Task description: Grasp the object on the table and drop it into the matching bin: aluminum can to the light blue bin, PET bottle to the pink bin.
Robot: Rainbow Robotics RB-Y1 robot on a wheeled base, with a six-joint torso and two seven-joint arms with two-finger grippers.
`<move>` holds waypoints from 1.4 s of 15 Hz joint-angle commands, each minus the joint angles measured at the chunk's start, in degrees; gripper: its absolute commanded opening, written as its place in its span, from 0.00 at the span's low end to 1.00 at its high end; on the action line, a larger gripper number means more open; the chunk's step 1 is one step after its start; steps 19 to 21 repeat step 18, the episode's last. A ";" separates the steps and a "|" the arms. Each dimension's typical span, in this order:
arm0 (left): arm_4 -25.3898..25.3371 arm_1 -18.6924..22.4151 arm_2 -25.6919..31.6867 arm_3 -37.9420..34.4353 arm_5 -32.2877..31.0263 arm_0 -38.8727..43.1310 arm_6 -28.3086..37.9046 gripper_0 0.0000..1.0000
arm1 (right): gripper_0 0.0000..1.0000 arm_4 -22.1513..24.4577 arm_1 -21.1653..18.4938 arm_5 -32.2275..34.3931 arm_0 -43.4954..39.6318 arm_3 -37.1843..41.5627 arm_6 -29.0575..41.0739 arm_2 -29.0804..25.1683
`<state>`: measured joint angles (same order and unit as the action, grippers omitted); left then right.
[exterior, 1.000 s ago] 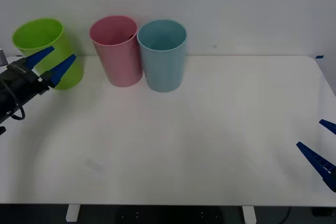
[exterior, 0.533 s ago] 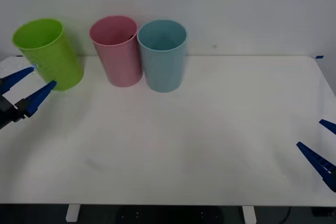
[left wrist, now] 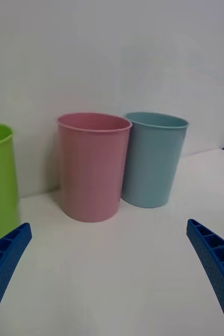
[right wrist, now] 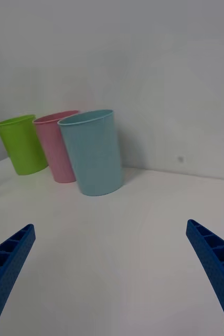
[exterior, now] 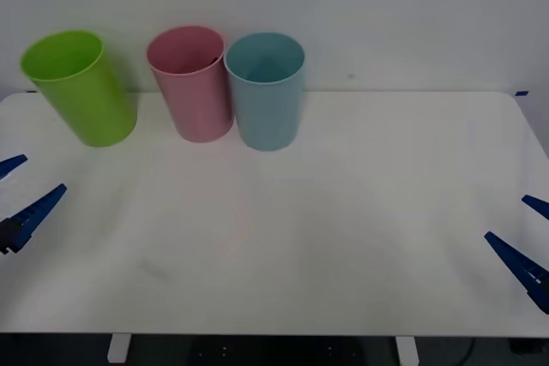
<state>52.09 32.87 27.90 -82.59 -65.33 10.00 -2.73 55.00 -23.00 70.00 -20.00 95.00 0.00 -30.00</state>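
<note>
The left gripper (exterior: 19, 203) has drawn back from beside the lime green bin (exterior: 81, 87) to the table's near left edge, its blue fingers spread apart with nothing between them. That retreat reads to me like an arm going home after a drop.

The bottle itself is not lying anywhere on the open tabletop. A small dark speck sits just inside the pink bin (exterior: 193, 83) at its rim on the light blue side; it may be the bottle's black cap, but I cannot tell for sure. If so, the PET bottle already lies where it belongs and the job looks done.

Taking the pink bin as the mark: the light blue bin (exterior: 266, 92) stands just beside it, nearly touching, on the side toward the right arm. The lime green bin stands near it on the other side, with a clear gap, leaning a little. All three are upright at the far edge of the table (exterior: 343, 212), close to the wall.

The right gripper (exterior: 525, 242) waits well apart from the pink bin, at the near right corner, fingers likewise spread and empty. Nothing stands between either arm and the bins.
</note>
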 commanded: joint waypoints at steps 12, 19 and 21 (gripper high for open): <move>-2.78 0.00 3.21 -5.30 -4.19 12.68 -0.17 1.00 | 1.00 0.00 0.00 0.00 0.00 0.00 0.00 0.00; -2.87 0.00 3.04 -5.30 -4.37 13.29 0.36 1.00 | 1.00 0.00 0.00 0.00 0.00 0.00 0.00 0.00; -2.87 0.00 3.04 -5.30 -4.37 13.29 0.36 1.00 | 1.00 0.00 0.00 0.00 0.00 0.00 0.00 0.00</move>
